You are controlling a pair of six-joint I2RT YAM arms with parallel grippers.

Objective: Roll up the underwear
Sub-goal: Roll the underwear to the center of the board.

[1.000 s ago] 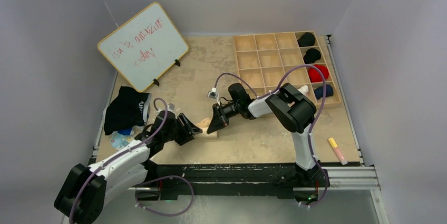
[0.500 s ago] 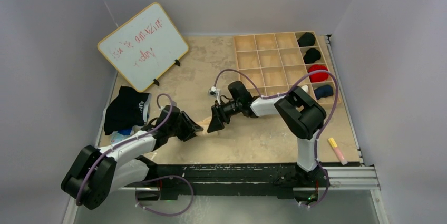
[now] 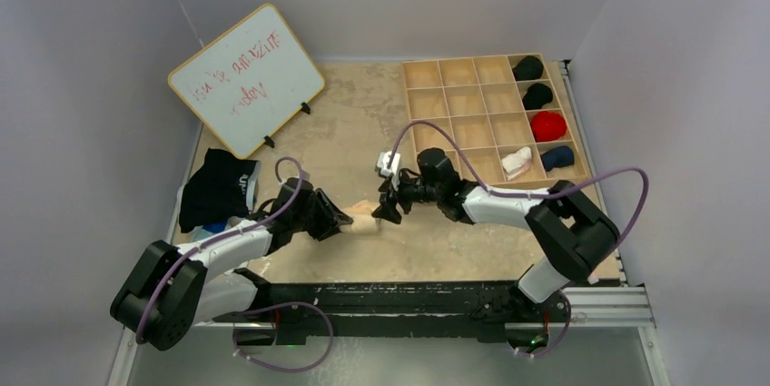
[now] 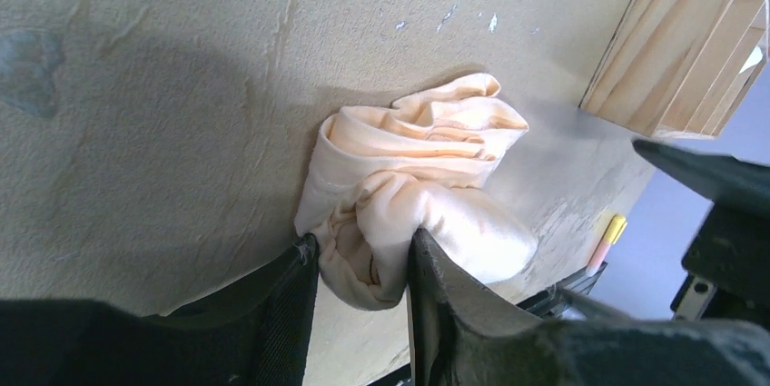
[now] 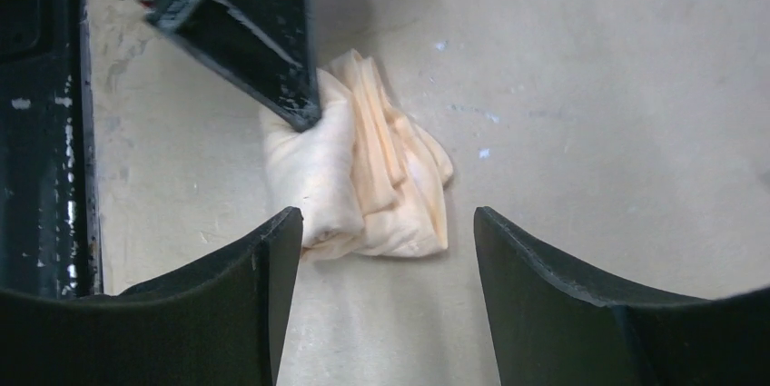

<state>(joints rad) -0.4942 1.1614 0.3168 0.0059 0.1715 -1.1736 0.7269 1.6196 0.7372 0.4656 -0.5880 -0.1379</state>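
Note:
The underwear [image 3: 366,220] is a peach-coloured roll lying on the table near its front edge. In the left wrist view one end of the underwear [image 4: 418,177] is bunched tight between the jaws of my left gripper [image 4: 361,261]. That left gripper [image 3: 343,220] reaches in from the left. My right gripper [image 3: 389,209] stands just right of the roll. Seen from the right wrist, the right gripper [image 5: 386,232] is open and holds nothing. The underwear [image 5: 372,177] lies just beyond its tips, with a left finger [image 5: 263,50] on the roll's far end.
A wooden compartment tray [image 3: 463,58] stands at the back right and holds several rolled garments, among them a red one [image 3: 547,125] and a white one [image 3: 518,162]. A whiteboard [image 3: 245,77] leans at the back left. Dark clothes [image 3: 216,188] lie at the left edge. A marker [image 3: 579,259] lies front right.
My right gripper has opened, let go of the roll and risen. My left gripper has closed on the roll's left end.

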